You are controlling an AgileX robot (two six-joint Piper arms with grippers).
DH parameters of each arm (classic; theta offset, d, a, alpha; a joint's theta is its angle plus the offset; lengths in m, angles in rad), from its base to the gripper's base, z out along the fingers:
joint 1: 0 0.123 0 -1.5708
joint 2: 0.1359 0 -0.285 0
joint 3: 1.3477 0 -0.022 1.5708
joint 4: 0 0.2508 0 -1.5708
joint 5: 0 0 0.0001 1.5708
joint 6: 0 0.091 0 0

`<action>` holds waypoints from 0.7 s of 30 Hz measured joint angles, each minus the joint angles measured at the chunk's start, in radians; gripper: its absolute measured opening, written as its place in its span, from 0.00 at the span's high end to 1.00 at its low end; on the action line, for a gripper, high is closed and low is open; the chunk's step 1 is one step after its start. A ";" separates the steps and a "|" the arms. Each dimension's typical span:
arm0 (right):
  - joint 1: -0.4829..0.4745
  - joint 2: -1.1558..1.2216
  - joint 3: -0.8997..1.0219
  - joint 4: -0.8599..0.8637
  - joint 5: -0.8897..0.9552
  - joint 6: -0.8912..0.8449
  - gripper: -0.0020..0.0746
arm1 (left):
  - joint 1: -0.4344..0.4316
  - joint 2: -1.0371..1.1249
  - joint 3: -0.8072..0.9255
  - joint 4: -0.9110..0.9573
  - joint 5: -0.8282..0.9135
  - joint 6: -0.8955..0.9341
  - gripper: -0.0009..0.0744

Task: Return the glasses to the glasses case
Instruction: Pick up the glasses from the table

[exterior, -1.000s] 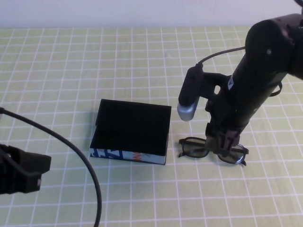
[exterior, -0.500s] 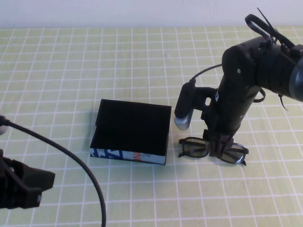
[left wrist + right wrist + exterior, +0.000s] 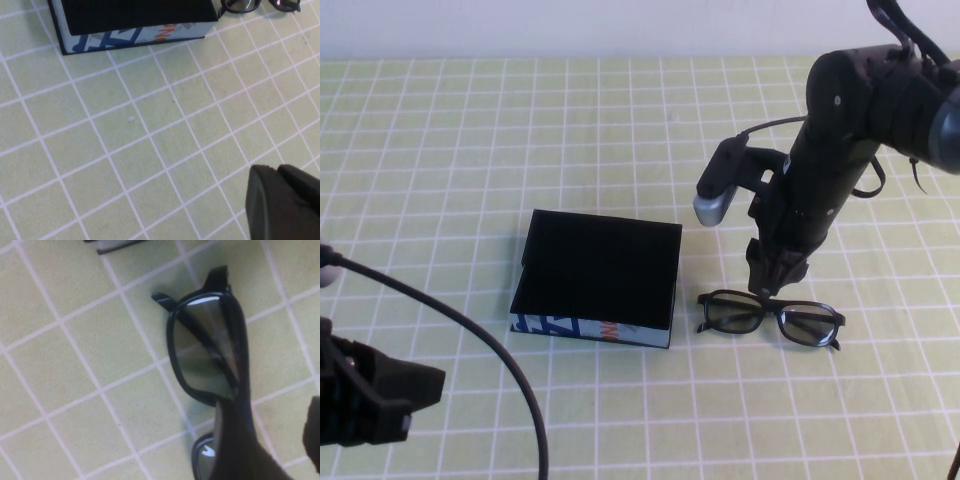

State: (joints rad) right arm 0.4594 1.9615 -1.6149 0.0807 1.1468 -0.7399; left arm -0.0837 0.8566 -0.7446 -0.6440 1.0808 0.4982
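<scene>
The black glasses (image 3: 770,318) lie flat on the table, just right of the glasses case (image 3: 598,275), which is open with a black inside and a blue-white printed front side. My right gripper (image 3: 775,278) hangs just above the back rim of the glasses, open and holding nothing. In the right wrist view one lens (image 3: 207,350) shows in full, and one finger (image 3: 240,445) covers the bridge. My left gripper (image 3: 370,395) is high at the near left, shut and empty. Its wrist view shows the case (image 3: 135,20) and the glasses (image 3: 260,4) far off.
The table (image 3: 470,150) is a green mat with a white grid. A grey-tipped camera unit (image 3: 717,205) on the right arm hangs just right of the case. A black cable (image 3: 470,320) runs across the near left.
My right gripper has come down and drawn back from the glasses, which stay on the table in the same spot. The left arm has barely moved.
</scene>
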 joint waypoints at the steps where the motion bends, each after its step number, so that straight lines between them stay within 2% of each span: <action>1: -0.003 0.004 -0.005 0.000 0.005 0.000 0.61 | 0.000 0.000 0.000 0.000 0.000 0.000 0.99; 21: -0.005 0.077 -0.011 0.030 0.012 0.000 0.61 | 0.000 0.000 0.000 0.000 0.005 0.000 0.99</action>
State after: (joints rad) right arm 0.4544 2.0389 -1.6257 0.1102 1.1590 -0.7399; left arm -0.0837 0.8566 -0.7446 -0.6440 1.0855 0.4982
